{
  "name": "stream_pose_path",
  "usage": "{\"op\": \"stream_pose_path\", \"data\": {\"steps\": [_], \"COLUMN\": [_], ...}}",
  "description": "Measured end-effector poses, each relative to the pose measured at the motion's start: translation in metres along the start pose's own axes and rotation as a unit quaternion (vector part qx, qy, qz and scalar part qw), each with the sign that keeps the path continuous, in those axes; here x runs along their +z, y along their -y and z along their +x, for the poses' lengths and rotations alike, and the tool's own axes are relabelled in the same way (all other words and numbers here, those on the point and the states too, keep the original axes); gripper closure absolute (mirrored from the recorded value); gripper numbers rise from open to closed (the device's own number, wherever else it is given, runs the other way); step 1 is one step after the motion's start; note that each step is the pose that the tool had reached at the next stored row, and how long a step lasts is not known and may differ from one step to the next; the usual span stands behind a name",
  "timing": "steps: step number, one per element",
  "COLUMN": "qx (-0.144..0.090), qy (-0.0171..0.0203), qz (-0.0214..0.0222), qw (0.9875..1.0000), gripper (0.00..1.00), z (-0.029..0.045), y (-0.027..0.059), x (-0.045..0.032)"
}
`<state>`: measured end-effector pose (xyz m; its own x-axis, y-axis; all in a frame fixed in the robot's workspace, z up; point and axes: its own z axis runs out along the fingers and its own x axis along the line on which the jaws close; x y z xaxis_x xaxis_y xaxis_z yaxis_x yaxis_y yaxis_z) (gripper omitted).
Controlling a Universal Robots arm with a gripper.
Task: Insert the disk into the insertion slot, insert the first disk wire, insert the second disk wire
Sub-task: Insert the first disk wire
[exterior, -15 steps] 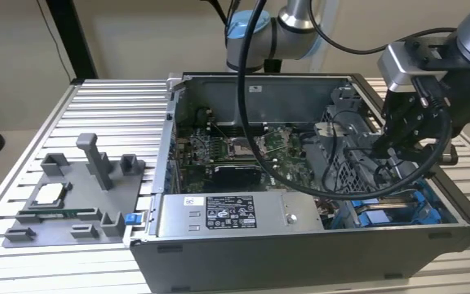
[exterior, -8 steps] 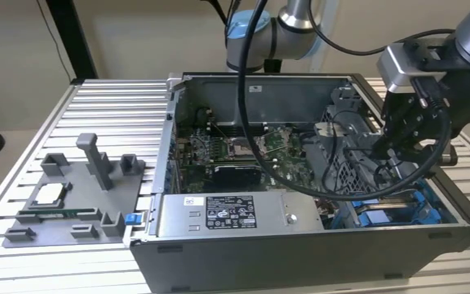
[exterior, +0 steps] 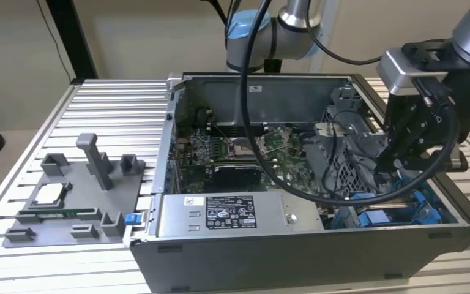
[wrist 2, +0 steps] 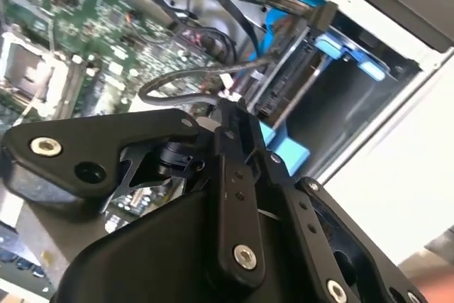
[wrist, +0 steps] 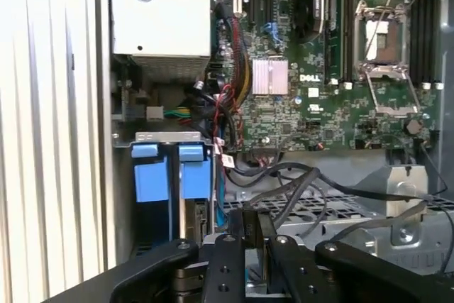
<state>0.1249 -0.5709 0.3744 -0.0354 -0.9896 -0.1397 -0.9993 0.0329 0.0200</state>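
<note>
The case point(exterior: 300, 251) lies open side up on the slatted desk point(exterior: 112, 116), so the arm can reach its insides from above. The tool point(exterior: 390, 162) hangs low inside the case at the exterior view's right, just over the slot point(exterior: 379, 217) with its blue rails. That placing fits work at the bay rather than at the board point(wrist: 312, 97) or the labelled supply box point(exterior: 227, 214). By my reading the disk point(wrist 2: 285, 101) already sits in the slot. The second wrist view looks along the bay and shows a dark connector edge standing between blue carrier pieces. Just beside it a flat black wire point(wrist 2: 323, 15) ends in a plug that sits on the disk's edge, apparently plugged in. A thinner grey wire point(wrist 2: 177, 79) loops from the board side toward the tool point(wrist 2: 230, 108). Whether the tool is clenched on it, on something else, or on nothing, I cannot tell. The first wrist view looks across the case toward the board. It gives the bay's two blue tabs point(wrist: 195, 175) side by side, the cable bundle between bay and board, and the tool point(wrist: 257, 225) near them. The exterior view adds a grey fixture point(exterior: 63, 202) lying well apart on the desk.
</note>
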Motion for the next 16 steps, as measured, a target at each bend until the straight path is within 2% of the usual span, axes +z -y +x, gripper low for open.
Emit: {"op": "stream_pose_path", "data": {"steps": [1, 2, 3, 9, 14, 16], "qx": [0.0, 0.0, 0.0, 0.0, 0.001, 0.001], "qy": [-0.0091, -0.0164, -0.0217, -0.0457, -0.0685, -0.0747], "qz": [0.0004, 0.0006, 0.0008, 0.0016, 0.0024, 0.0025], "qw": [1.0, 0.9999, 0.9998, 0.999, 0.9976, 0.9972], "gripper": [1.0, 1.0, 1.0, 1.0, 1.0, 1.0], "z": [0.0, 0.0, 0.0, -0.0001, -0.0002, -0.0002], "y": [0.0002, 0.0007, 0.0016, 0.0106, 0.0175, 0.0194], "x": [0.0001, 0.0002, 0.0005, 0.0022, 0.0029, 0.003]}}
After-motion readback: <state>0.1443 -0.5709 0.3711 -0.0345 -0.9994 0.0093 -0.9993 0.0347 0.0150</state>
